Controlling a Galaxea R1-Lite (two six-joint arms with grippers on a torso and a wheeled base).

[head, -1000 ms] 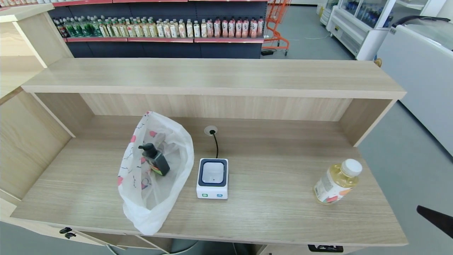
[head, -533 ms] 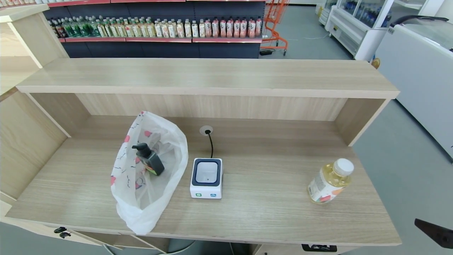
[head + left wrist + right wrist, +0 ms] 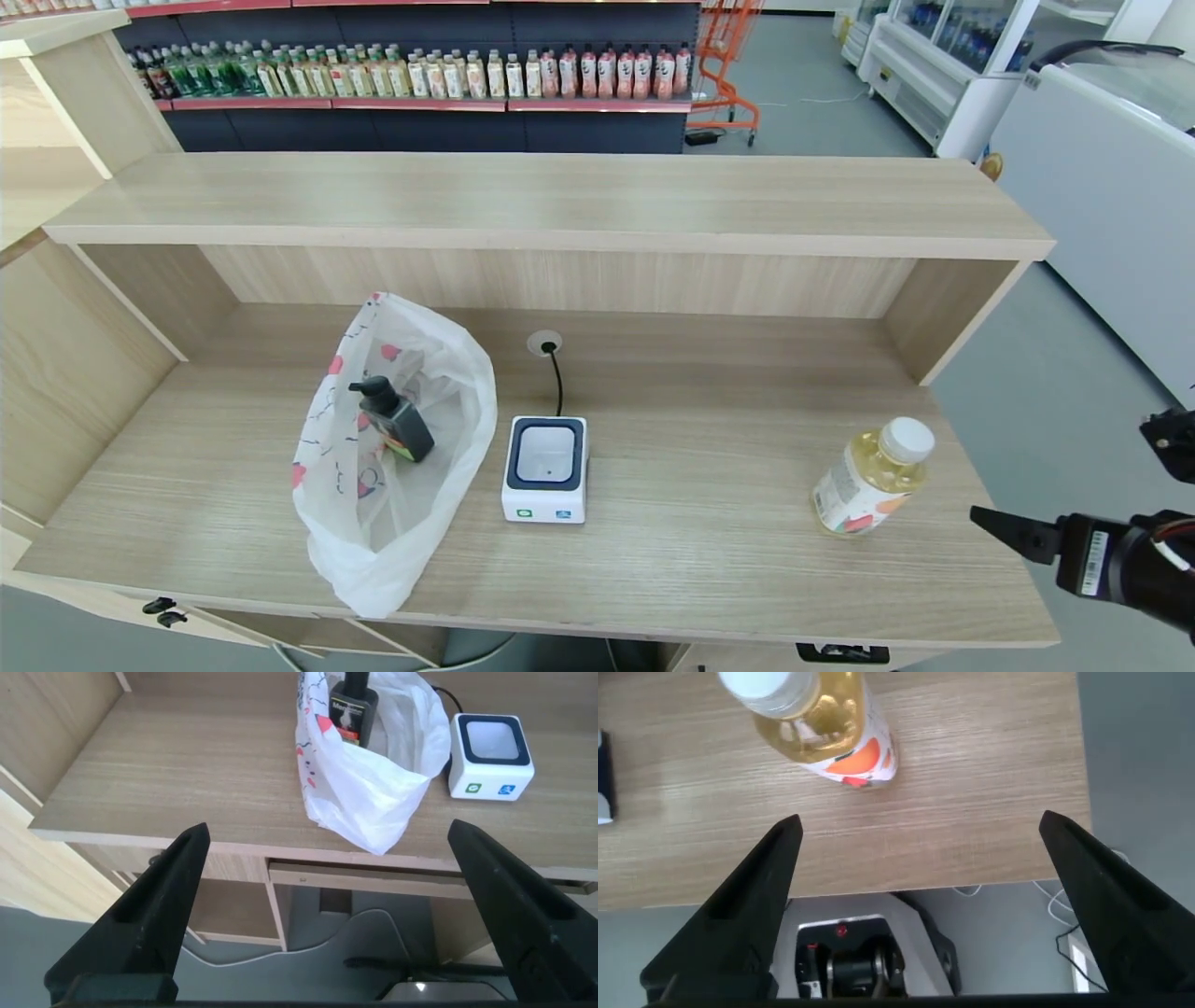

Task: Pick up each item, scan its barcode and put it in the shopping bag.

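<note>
A white patterned shopping bag (image 3: 387,467) lies open on the left of the wooden counter (image 3: 709,551), with a dark pump bottle (image 3: 397,425) standing inside it. The white barcode scanner (image 3: 546,467) sits just right of the bag. A yellow drink bottle (image 3: 873,476) with a white cap stands near the counter's right end. My right gripper (image 3: 1064,471) is open, off the counter's right front corner, a short way from the bottle (image 3: 822,719), with nothing between its fingers (image 3: 738,915). My left gripper (image 3: 329,829) is open before the counter's front edge, facing the bag (image 3: 374,765).
A raised wooden shelf (image 3: 560,201) overhangs the back of the counter. The scanner's black cable (image 3: 557,378) runs to a hole behind it. Store shelves of bottles (image 3: 420,75) and white freezers (image 3: 1092,140) stand beyond.
The head camera shifted slightly early on. My right gripper has moved further into view at the right edge and come closer to the yellow bottle. The items have not moved.
</note>
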